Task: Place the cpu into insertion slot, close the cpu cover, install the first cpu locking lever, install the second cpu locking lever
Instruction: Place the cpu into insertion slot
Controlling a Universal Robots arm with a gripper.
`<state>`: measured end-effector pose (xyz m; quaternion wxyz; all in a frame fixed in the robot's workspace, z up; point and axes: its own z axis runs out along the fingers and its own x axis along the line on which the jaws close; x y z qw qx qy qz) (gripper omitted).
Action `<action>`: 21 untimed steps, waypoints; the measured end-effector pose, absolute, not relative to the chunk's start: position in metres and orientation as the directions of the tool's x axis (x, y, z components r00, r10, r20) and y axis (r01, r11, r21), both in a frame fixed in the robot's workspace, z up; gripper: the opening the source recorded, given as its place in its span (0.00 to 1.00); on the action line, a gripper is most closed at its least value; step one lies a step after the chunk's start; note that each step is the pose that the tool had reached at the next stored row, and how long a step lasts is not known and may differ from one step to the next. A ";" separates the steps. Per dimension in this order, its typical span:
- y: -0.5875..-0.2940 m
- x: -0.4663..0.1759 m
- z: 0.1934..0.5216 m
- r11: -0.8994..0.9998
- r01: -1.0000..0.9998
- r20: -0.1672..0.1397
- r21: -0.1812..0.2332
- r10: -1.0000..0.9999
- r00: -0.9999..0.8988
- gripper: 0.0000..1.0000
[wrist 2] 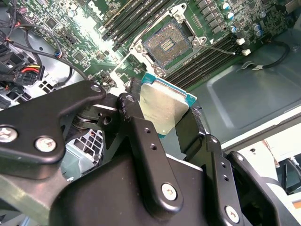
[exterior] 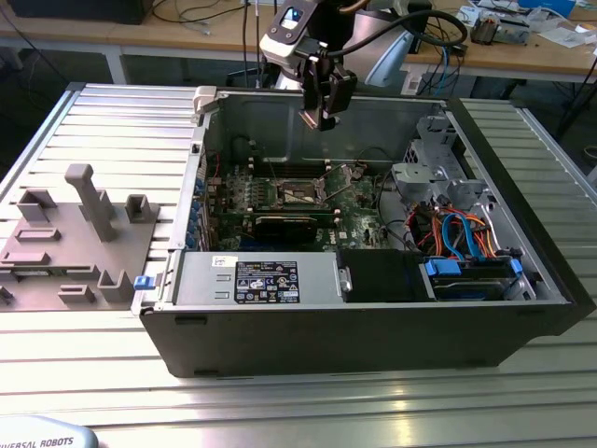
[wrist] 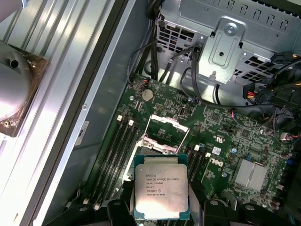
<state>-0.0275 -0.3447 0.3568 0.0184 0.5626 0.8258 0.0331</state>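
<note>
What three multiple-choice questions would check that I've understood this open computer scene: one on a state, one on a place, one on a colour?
1. The insertion slot is:
A. covered and latched
B. filled with a chip
C. open and empty

2. The cpu is:
A. gripped in the hand, above the motherboard
B. seated in the insertion slot
C. lying loose, untouched

3. The motherboard is:
A. red
B. green
C. white

Answers:
1 C: the second wrist view shows its bare contact field with nothing on it.
2 A: both wrist views show black fingers clamped on two opposite edges of the cpu, with the slot apart from it.
3 B: green surface shows all around the slot in both wrist views.
</note>
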 end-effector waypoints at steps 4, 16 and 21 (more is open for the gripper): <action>-0.345 -0.027 0.357 0.362 0.929 0.007 0.075 0.932 -0.363 0.54; -0.345 -0.027 0.357 0.351 0.933 0.007 0.075 0.936 -0.353 0.54; -0.345 -0.027 0.357 0.330 0.941 0.007 0.075 0.944 -0.331 0.54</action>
